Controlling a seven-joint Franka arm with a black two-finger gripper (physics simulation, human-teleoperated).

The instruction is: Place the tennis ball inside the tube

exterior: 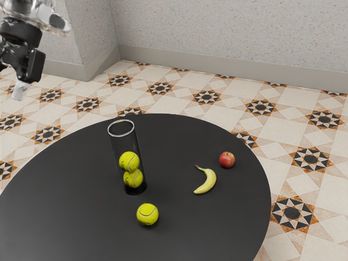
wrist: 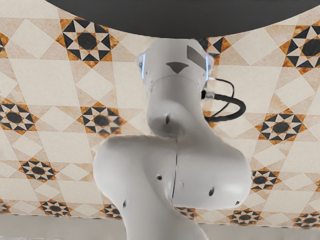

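One black gripper (exterior: 23,64) hangs at the exterior view's far left, well apart from everything on the black table (exterior: 65,217); I cannot tell whether it is open or closed. Next rightward, a clear tube (exterior: 126,142) stands upright, two balls (exterior: 129,161) stacked inside. The loose tennis ball (exterior: 147,214) sits near its base, outside it, then come a banana (exterior: 207,182) and a red apple (exterior: 227,160).

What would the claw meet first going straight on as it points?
Probably its own white arm, mid-picture in the wrist view. Depth is unclear; if it slipped past, the tiled floor seems next.
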